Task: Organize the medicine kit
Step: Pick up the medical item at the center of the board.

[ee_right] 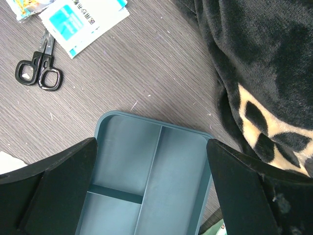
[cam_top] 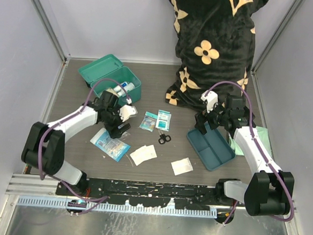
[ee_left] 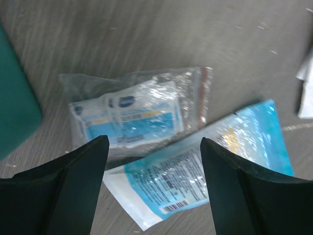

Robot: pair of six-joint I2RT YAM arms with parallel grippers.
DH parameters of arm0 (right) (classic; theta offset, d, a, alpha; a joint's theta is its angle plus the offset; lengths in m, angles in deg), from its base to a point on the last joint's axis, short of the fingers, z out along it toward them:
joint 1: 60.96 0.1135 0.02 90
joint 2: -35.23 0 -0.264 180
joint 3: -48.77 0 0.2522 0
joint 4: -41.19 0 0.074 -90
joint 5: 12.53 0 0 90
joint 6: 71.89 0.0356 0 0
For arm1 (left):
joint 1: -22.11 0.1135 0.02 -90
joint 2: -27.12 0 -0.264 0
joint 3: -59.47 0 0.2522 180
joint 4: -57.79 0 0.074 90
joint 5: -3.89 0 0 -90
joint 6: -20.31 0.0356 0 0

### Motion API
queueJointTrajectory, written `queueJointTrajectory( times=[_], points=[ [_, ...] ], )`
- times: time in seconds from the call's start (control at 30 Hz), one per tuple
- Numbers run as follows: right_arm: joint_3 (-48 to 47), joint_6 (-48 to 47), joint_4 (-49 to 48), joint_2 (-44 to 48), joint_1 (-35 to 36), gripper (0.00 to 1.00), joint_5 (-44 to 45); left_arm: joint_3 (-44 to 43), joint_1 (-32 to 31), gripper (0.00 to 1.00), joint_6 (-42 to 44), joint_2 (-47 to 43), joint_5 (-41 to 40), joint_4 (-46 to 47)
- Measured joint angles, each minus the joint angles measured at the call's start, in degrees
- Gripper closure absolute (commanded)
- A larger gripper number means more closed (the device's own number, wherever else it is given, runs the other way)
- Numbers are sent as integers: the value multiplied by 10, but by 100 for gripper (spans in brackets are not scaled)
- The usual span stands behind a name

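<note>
Gaping above a clear pouch (ee_left: pixel 132 110) and blue sachet (ee_left: pixel 210 161) near the medicine kit (cam_top: pixel 110 76), the left pincer (ee_left: pixel 152 142) hovered; the right pincer (ee_right: pixel 151 142), also apart, hung over the divided tray (ee_right: pixel 124 156).

The grey wood-grain tabletop (cam_top: pixel 74 98) bears an open teal-green plastic medicine kit (cam_top: pixel 103 71) far left; a flat blue-teal divided tray (cam_top: pixel 210 149) near right. Between lie small black scissors (cam_top: pixel 164 138), blue-white sachets (cam_top: pixel 163 119), white paper squares (cam_top: pixel 143 155); a black flowered plush blanket (cam_top: pixel 209 51) behind.

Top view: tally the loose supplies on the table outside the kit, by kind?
Scissors: 1
Blue-white sachets: 2
Plastic pouches: 2
White packets: 3
Total: 8
</note>
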Motion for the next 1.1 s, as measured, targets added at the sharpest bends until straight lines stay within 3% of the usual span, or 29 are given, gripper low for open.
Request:
queueJointTrajectory(
  times=[0.3, 0.63, 1.1],
  points=[
    [0, -2, 0, 0, 0, 0, 0, -26, 0, 26, -63, 60, -73, 37],
    [0, -2, 2, -3, 0, 0, 0, -33, -2, 57, -82, 96, -82, 38],
    [0, -5, 3, -3, 0, 0, 0, -57, -5, 87, -97, 101, -79, 26]
  ],
)
